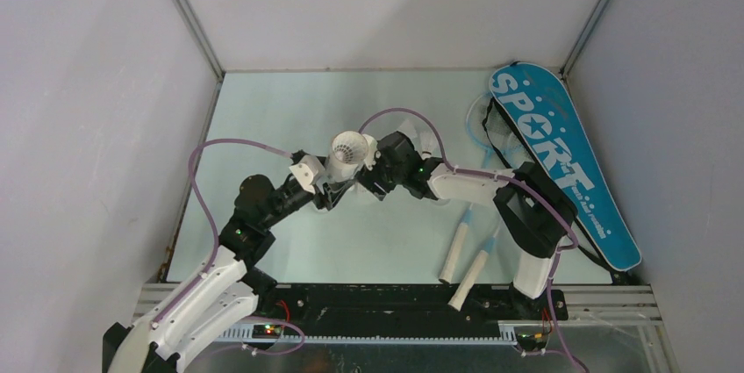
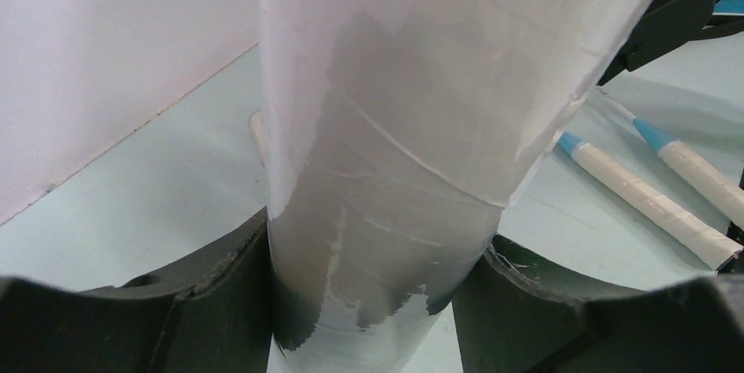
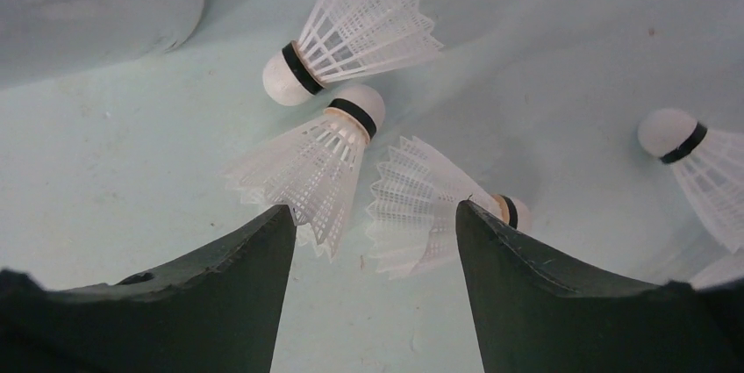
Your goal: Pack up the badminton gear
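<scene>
My left gripper (image 2: 377, 303) is shut on the long white tube (image 2: 395, 127), which it holds upright near the middle of the table, open mouth up (image 1: 348, 152). Just right of the tube, my right gripper (image 3: 373, 215) hangs open and low over several white shuttlecocks lying on the table. The skirts of two of them (image 3: 316, 162) (image 3: 430, 206) reach between its fingertips, another lies farther off (image 3: 351, 31), and nothing is gripped. Two rackets with cream handles (image 1: 456, 254) (image 1: 474, 276) lie at the front right, their heads towards the blue SPORT bag (image 1: 561, 162).
White walls close in the pale green table (image 1: 289, 110) on three sides. The bag lies slantwise along the right wall, its black strap (image 1: 526, 215) under my right arm. One more shuttlecock (image 3: 693, 162) lies to the right of my right gripper.
</scene>
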`<control>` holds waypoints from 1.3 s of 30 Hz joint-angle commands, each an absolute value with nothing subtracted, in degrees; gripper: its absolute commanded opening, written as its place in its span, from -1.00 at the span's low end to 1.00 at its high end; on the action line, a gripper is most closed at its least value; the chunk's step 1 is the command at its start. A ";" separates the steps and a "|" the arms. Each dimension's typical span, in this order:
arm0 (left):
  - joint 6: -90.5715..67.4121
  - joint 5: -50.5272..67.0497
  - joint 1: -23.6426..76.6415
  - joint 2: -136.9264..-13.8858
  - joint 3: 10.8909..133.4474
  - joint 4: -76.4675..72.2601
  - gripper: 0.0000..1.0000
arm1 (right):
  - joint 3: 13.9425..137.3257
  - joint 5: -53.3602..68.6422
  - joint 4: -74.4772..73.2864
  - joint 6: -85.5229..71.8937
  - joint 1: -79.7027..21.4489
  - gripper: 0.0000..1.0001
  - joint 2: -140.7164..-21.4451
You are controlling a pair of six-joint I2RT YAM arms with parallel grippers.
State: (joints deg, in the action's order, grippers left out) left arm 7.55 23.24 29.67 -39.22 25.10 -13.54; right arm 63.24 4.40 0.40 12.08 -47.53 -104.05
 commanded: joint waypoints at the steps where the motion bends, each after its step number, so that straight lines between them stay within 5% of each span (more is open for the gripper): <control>1: 5.41 24.71 29.79 -40.29 23.82 -5.10 0.27 | 63.30 9.08 3.69 18.24 -47.81 0.42 -104.05; 14: 5.36 25.22 29.79 -41.08 24.13 -4.84 0.27 | 63.37 9.58 7.72 19.79 -48.79 0.39 -107.17; 21: 5.45 25.05 29.79 -40.55 23.98 -4.77 0.27 | 63.34 10.59 6.39 18.72 -48.78 -0.24 -106.98; 29: 5.40 24.75 29.79 -40.28 23.84 -4.91 0.26 | 63.06 10.26 2.99 17.23 -49.11 -0.71 -104.36; 39: 5.23 24.63 29.79 -39.82 23.37 -5.70 0.26 | 51.42 12.12 11.81 6.75 -47.90 -1.00 -88.03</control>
